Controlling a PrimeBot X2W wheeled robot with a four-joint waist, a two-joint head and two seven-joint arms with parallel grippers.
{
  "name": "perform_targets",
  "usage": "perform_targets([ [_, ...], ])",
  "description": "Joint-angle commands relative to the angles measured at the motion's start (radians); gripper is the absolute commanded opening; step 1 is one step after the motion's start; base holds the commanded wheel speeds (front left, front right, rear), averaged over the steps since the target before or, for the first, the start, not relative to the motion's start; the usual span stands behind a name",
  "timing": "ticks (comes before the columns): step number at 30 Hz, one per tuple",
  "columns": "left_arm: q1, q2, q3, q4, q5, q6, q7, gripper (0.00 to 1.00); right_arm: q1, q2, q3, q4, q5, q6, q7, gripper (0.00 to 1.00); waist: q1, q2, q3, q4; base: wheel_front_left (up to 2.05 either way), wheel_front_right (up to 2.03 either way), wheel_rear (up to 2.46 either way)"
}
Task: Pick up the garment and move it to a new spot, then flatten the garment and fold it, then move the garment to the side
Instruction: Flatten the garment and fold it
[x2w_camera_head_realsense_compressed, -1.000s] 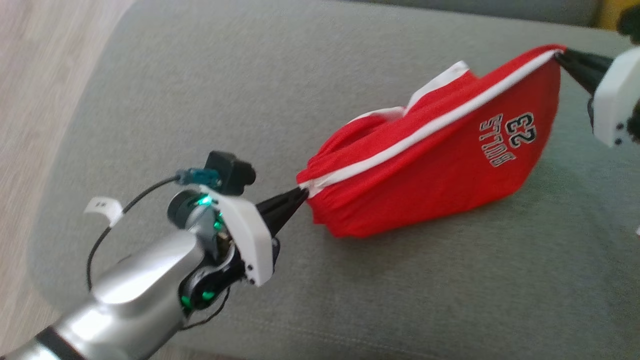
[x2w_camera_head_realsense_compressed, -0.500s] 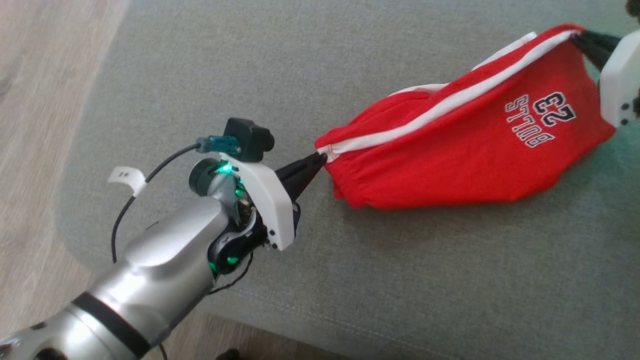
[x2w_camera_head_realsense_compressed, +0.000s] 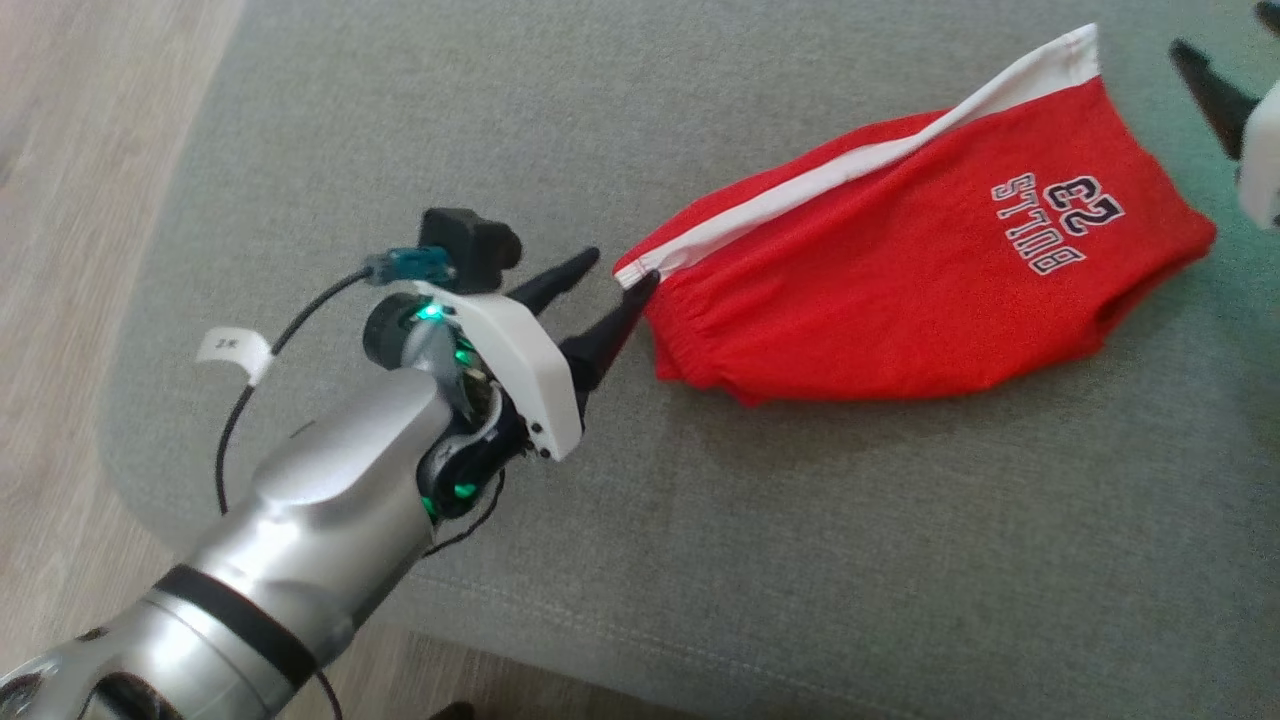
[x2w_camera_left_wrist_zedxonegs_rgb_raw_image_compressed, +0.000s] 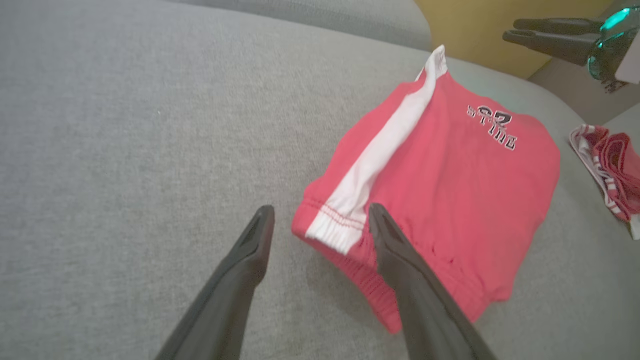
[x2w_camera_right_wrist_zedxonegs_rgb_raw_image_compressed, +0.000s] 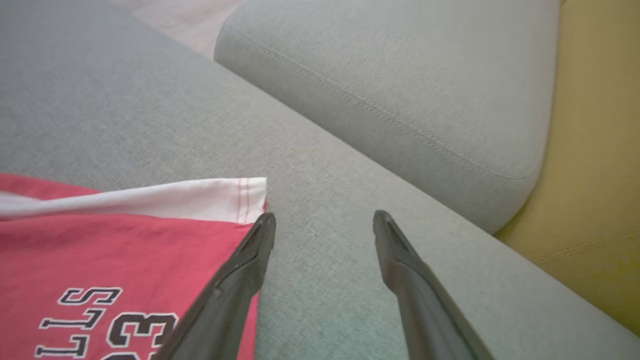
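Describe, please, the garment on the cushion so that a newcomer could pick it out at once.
Look at the wide grey cushion; lying on it are red shorts with a white side stripe. Unlike the crumpled striped cloth nearby, they carry the print BULLS 23.

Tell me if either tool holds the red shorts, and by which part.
Nothing is held. The left tool stands open at the waistband corner of the red white-striped fabric shorts, the right tool open beside their hem corner.
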Motion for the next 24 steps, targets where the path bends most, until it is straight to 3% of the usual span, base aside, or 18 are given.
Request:
perform_targets([
  [1,-0.043,0.027,0.052,-0.011,-0.008,0.008,-0.022,1.00,-0.010,0.000,-0.017,0.009,0.003,-0.001,-0.033,1.00,-0.0001,0.0000,-0.015,-0.014,0.00,0.00,0.00],
  [10,0.009,0.071,0.170,0.015,-0.042,0.085,-0.148,1.00,0.076,0.102,-0.102,0.080,0.032,-0.001,-0.307,1.00,-0.0001,0.0000,-0.112,-0.120,0.00,0.00,0.00],
  [15,0.068,0.083,0.308,-0.031,-0.050,0.129,-0.173,1.00,0.125,0.139,-0.179,0.044,-0.014,-0.001,-0.352,1.00,-0.0001,0.0000,-0.160,-0.188,0.00,0.00,0.00],
  [18,0.104,0.079,0.389,-0.073,-0.021,0.146,-0.174,1.00,0.146,0.140,-0.266,-0.007,-0.062,-0.001,-0.353,1.00,-0.0001,0.0000,-0.175,-0.213,0.00,0.00,0.00],
  [24,0.252,0.056,0.569,-0.191,0.170,0.187,-0.174,1.00,0.348,0.177,-0.603,-0.177,-0.279,-0.001,-0.354,1.00,-0.0001,0.0000,-0.228,-0.279,0.00,0.00,0.00],
])
